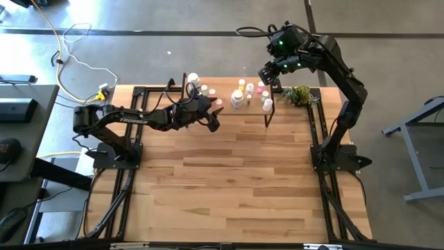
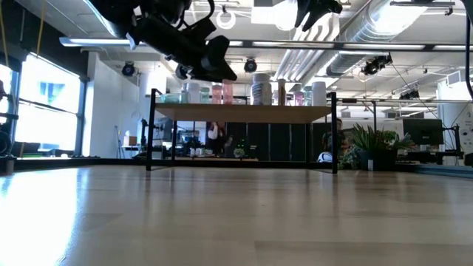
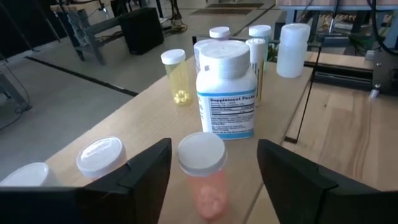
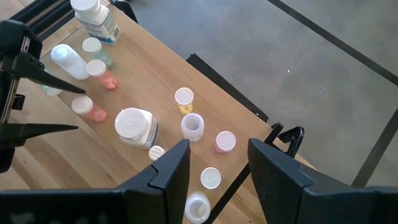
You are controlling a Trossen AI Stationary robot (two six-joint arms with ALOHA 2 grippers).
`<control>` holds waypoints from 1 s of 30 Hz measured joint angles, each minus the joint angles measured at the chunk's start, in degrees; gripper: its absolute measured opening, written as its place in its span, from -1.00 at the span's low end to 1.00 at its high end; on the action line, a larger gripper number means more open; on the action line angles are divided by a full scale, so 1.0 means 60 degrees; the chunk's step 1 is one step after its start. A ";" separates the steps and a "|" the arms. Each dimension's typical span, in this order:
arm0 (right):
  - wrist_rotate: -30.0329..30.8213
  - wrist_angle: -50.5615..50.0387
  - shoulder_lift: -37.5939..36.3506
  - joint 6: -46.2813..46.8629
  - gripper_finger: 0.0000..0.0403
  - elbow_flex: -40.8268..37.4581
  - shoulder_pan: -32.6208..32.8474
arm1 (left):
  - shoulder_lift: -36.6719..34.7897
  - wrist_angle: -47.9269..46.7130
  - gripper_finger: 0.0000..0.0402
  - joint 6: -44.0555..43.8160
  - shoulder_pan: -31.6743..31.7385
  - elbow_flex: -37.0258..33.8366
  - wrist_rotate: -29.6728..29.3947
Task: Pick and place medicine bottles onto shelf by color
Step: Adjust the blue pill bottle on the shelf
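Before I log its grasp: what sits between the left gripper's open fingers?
In the left wrist view, a white-capped pink vial stands between the left gripper fingers, untouched.

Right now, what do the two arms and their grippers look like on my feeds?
Both arms are matte black and jointed. The left arm carries white TROSSEN lettering along its link; the right arm shows green indicator lights near its wrist. The left gripper and right gripper each have two broad, flat, dark fingers with angular edges.
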 joint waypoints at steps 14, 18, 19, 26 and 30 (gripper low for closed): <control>0.0000 0.0000 0.0000 -0.0004 -0.24 0.0000 -0.0003 | -0.0636 -0.0458 0.15 0.0002 -0.0026 0.0007 -0.0214; 0.0000 0.0000 0.0000 0.0001 -0.24 0.0000 -0.0001 | -0.0979 -0.0914 0.15 -0.0004 -0.0073 0.0010 -0.0203; 0.0000 0.0000 0.0000 0.0006 -0.24 0.0000 -0.0004 | -0.1103 -0.1063 0.15 -0.0006 -0.0081 0.0011 -0.0200; 0.0000 0.0000 0.0000 0.0023 -0.24 -0.0001 -0.0004 | -0.2316 -0.2814 0.14 -0.0021 -0.0149 0.0008 0.0148; 0.0000 0.0000 0.0000 0.0026 -0.24 0.0000 0.0000 | -0.3102 -0.4108 0.14 -0.0088 -0.0153 0.0011 0.0709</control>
